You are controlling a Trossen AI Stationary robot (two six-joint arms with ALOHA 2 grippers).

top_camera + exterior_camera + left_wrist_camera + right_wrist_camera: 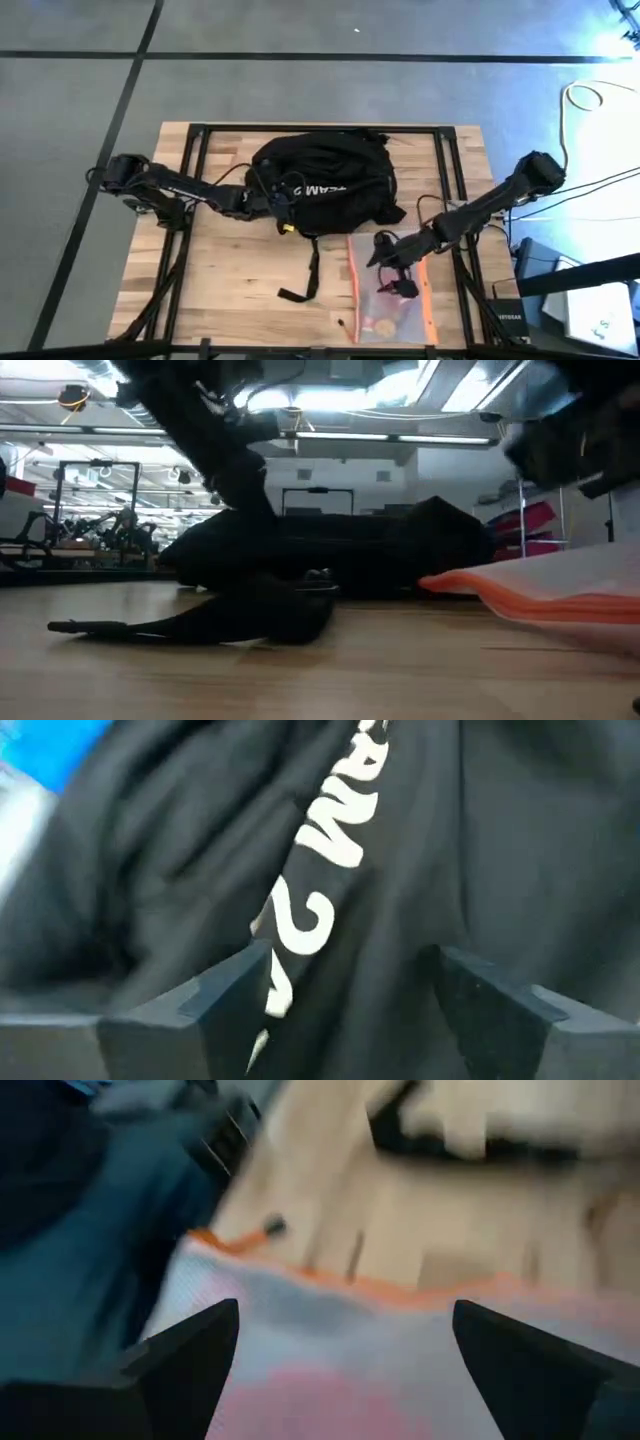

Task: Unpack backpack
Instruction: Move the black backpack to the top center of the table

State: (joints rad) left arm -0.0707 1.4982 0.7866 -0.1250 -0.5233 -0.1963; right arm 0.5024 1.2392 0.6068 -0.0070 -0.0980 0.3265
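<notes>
The black backpack (pixel 325 178) lies on its side at the middle of the table's far half. Its white lettering (pixel 335 840) faces up, and one strap (pixel 305 272) trails toward the near edge. My left gripper (pixel 340 1010) is open at the backpack's left side, with lettered fabric between its fingers. A clear zip bag with orange edges (pixel 392 295) lies flat near the front edge, just right of the strap. My right gripper (pixel 392 268) hangs open over the bag's middle; the bag (pixel 400 1350) shows below the fingers. My left gripper comes at the backpack's lettered side (pixel 300 935) from the table's left, one open finger on either side of a stretch of fabric. I cannot tell whether the fingers touch the cloth.
The bag holds small round tan pieces (pixel 383 324) at its near end. A black metal frame (pixel 200 140) runs along the table's far edge and down both sides. Bare wood (pixel 230 280) lies between the left arm and the strap.
</notes>
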